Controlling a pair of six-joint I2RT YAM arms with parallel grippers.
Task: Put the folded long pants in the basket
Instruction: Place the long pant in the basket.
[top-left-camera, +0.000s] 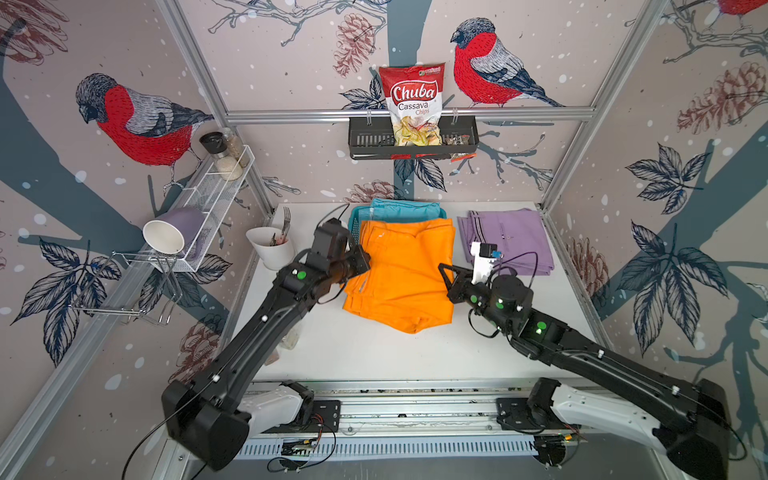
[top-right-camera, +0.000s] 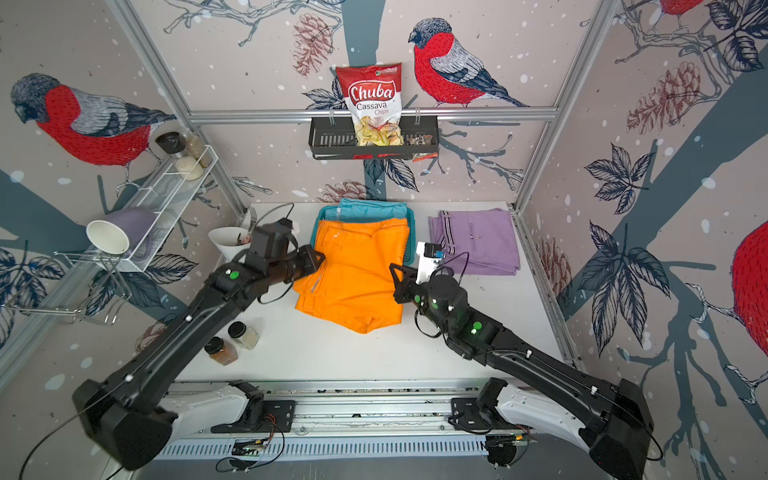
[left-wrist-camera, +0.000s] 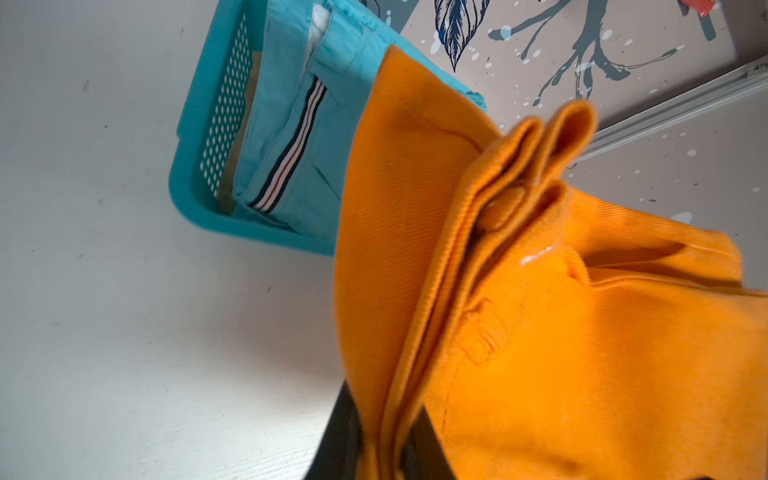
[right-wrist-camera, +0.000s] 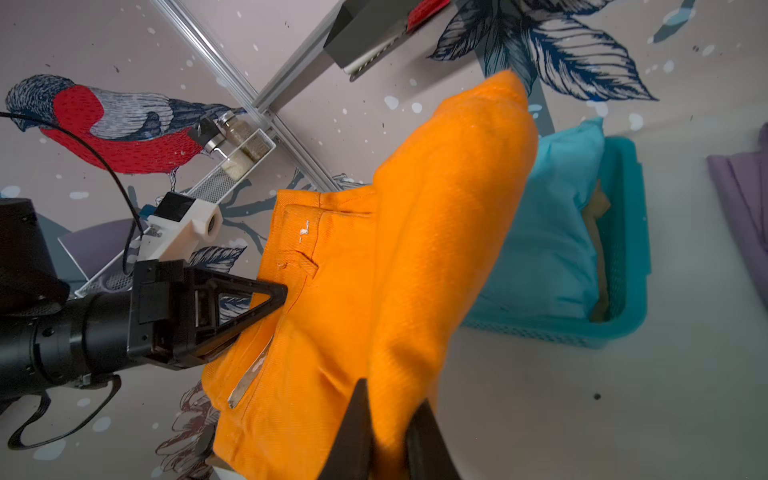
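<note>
L claw (top-left-camera: 368, 258) & R claw (top-left-camera: 441, 267) each pinch tight on a side of the orange pants (top-left-camera: 403, 274), prob. so they stay flat, just by the basket (top-left-camera: 354, 220).

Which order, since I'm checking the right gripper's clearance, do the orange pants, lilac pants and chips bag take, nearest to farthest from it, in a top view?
1. Orange pants: clamped in the right gripper, on its left.
2. Lilac pants: flat on the table, just to its right.
3. Chips bag: up in the rack on the back wall.
</note>
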